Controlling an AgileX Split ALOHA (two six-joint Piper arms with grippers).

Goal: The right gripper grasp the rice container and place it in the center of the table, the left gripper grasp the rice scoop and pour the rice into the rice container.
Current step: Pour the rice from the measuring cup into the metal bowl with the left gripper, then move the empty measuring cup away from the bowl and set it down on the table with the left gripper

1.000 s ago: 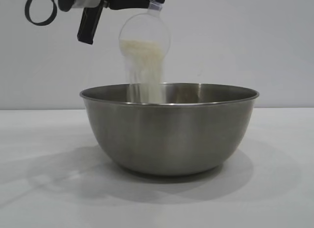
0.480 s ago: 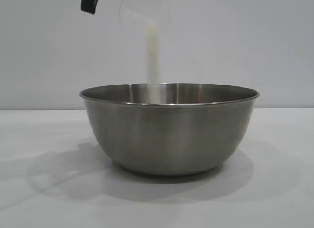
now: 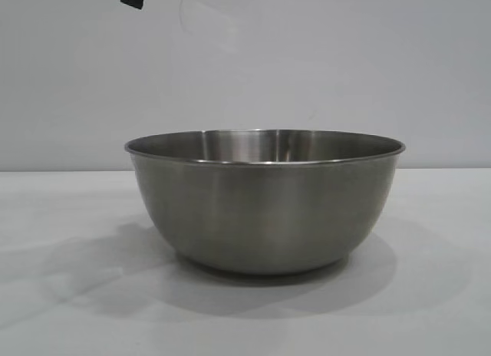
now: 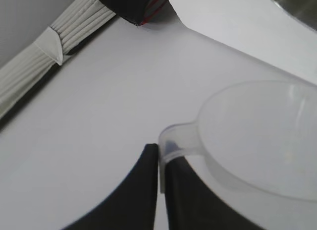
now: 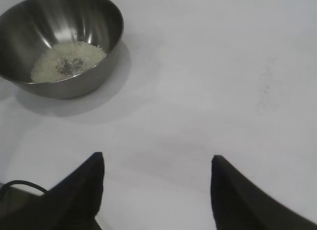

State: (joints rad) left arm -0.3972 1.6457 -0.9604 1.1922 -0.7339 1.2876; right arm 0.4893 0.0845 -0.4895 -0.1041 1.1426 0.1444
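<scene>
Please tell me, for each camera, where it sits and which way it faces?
Exterior: level with the table, facing the steel bowl; left tool's tip at top.
Left wrist: above the table, shut left tool pinching the empty scoop by its handle.
Right wrist: open right tool, looking down.
Shared: bowl, holding rice.

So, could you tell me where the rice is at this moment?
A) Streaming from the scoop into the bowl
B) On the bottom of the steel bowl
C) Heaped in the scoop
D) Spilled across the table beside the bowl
B: the right wrist view shows the rice lying in a patch on the bottom of the rice container, while the rice scoop held by the left gripper looks empty.
</scene>
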